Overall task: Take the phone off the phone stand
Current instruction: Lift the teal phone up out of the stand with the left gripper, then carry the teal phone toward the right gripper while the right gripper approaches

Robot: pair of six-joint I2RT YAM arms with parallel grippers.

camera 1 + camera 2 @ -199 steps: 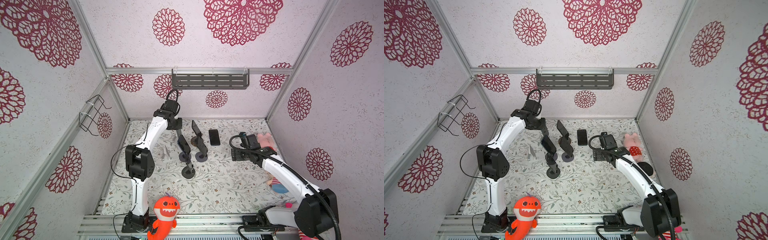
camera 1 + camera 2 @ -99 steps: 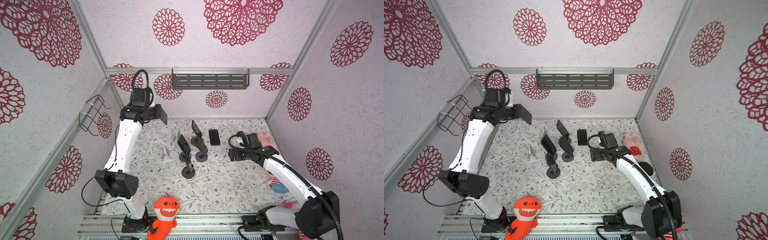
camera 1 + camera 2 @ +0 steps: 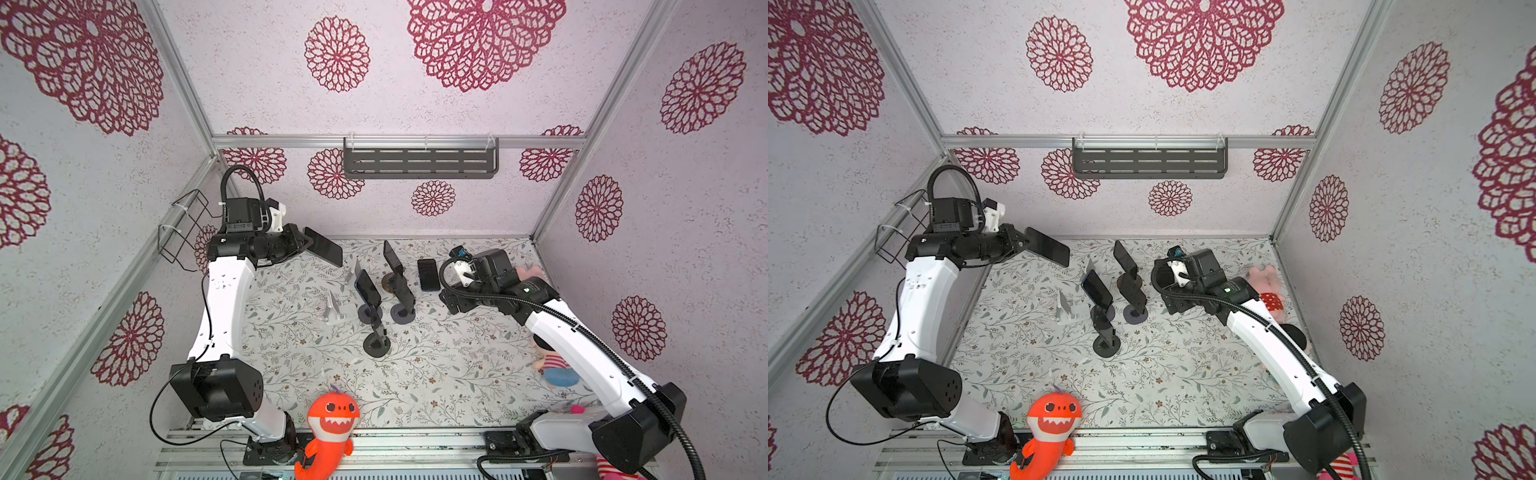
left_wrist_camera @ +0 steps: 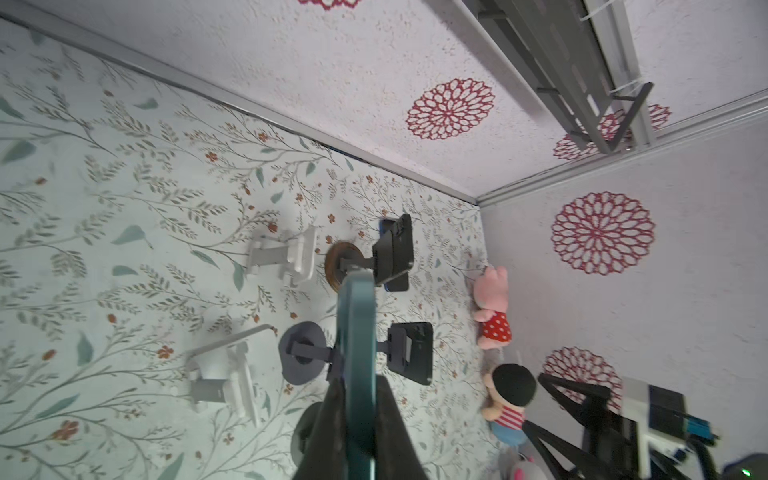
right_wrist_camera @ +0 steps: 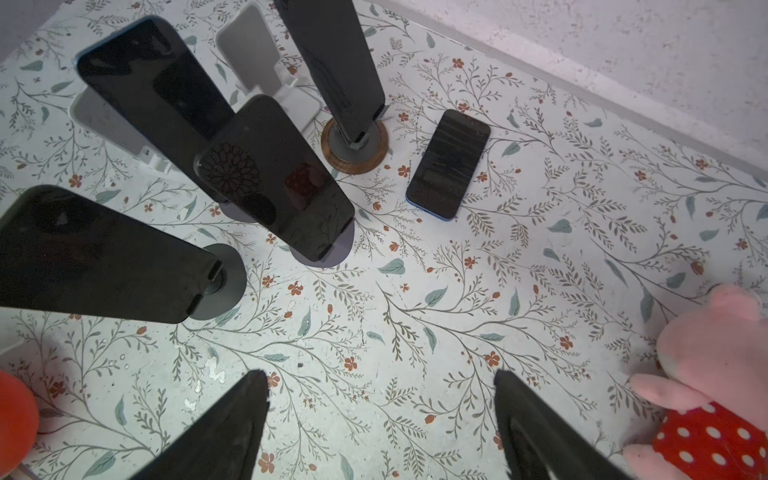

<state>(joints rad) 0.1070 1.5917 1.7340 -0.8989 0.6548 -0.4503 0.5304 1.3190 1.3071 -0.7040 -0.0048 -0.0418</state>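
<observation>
The left jaws are closed tight on one end of a dark phone (image 3: 324, 249), with a black finger (image 4: 392, 428) pressed against each flat face. The phone juts straight out from the jaws, tilted and held up in the air, touching nothing else. The left arm (image 3: 226, 299) carrying it is raised near the back left corner of the walled enclosure.

Below and beyond the phone's free end, a cluster of stands sits on the flowered tabletop (image 3: 436, 374). Nearest to the left jaws are two white stands (image 3: 338, 309), both bare. Just past them, several dark phones (image 5: 274, 178) lean on round-based stands (image 3: 402, 313). One of these stands has a wooden-ringed base (image 3: 388, 284).

The right jaws stand wide apart with nothing between them. Their fingertips (image 5: 249, 395) point down at bare tabletop, on the far side of the stand cluster from the left jaws. Ahead of the right jaws a flat phone (image 5: 449, 164) lies screen up on the tabletop, just beside the wooden-ringed base. Off to one side of these jaws sits a pink plush toy (image 5: 706, 353) in a red spotted dress.

Farther out, a doll (image 4: 513, 382) with black hair lies by the wall under the right arm (image 3: 573, 345). An orange shark toy (image 3: 332, 419) stands at the tabletop's front edge.
</observation>
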